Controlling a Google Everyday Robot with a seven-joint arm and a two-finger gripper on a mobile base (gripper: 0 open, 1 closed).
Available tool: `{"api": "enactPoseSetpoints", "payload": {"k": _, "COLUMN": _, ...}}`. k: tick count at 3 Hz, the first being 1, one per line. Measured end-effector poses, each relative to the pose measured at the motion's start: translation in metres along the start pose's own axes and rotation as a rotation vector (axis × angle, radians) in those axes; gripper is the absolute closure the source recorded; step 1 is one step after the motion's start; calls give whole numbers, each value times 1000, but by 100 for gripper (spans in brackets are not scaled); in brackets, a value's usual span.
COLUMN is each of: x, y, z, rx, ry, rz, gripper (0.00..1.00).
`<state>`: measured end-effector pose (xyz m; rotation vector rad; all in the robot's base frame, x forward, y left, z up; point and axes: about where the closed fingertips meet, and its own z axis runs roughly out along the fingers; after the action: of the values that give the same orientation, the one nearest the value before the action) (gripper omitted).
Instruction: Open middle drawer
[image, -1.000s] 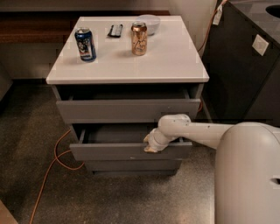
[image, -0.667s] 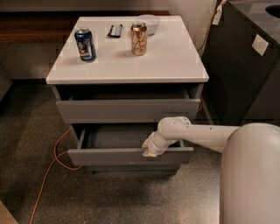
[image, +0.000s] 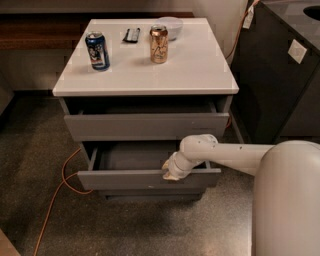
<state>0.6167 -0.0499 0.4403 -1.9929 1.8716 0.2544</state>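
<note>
Near the right side, the gripper (image: 169, 173) sits at the top edge of the middle drawer (image: 125, 179)'s front panel; whether it is clamped there I cannot tell. The drawer stands well out from the cabinet, its grey tray showing, so the task looks largely done, with perhaps a little more pull and the release left. An orange cable (image: 55, 200) trails on the floor at left. Farther back, on the white top, stand a blue can (image: 97, 50) and a gold can (image: 159, 44); no writing can be read on either.
</note>
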Motion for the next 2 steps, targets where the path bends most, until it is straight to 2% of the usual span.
{"api": "enactPoseSetpoints", "payload": {"k": 2, "x": -1, "y": 0, "z": -3, "rx": 0, "ry": 0, "rz": 0, "gripper": 100}}
